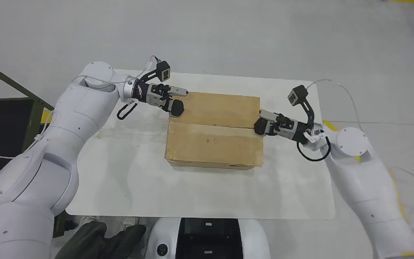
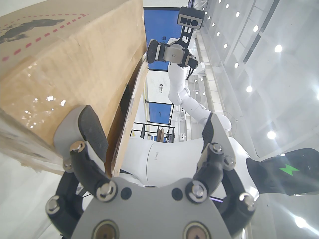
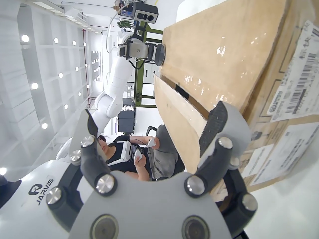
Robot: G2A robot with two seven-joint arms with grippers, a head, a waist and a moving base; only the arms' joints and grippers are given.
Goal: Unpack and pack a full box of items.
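I have the cardboard box (image 1: 213, 133) sitting mid-way on the white table (image 1: 129, 188), its two top flaps folded down with a thin gap along the seam. My left gripper (image 1: 176, 107) is at the box's left end by that seam, fingers (image 2: 92, 130) spread, one pad against the cardboard. My right gripper (image 1: 260, 124) is at the opposite, labelled end, fingers (image 3: 214, 125) likewise apart, holding nothing.
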